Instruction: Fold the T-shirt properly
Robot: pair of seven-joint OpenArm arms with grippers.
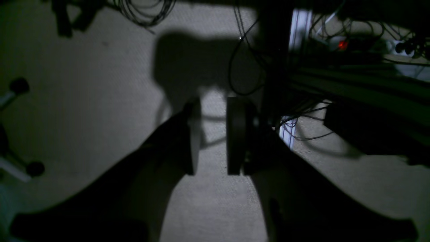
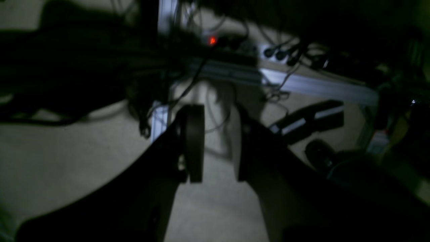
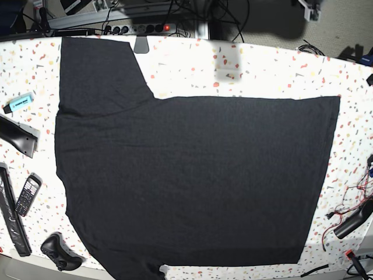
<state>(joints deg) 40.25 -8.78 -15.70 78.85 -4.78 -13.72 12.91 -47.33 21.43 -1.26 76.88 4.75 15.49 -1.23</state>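
The black T-shirt (image 3: 192, 175) lies spread flat on the speckled table (image 3: 262, 70) in the base view, plain side up. One sleeve points to the far left corner and the hem is at the right. No print shows. The tip of my left gripper shows at the top right edge of the base view. In the left wrist view my left gripper (image 1: 214, 137) is open and empty, over carpeted floor. In the right wrist view my right gripper (image 2: 218, 144) is open and empty, also over the floor. The shirt does not show in either wrist view.
Left of the shirt lie a blue marker (image 3: 18, 102), a phone-like handset (image 3: 27, 194), a long black bar (image 3: 11, 219) and a black controller (image 3: 58, 252). Cables (image 3: 349, 216) lie at the right edge. A power strip (image 3: 145, 27) sits behind the table.
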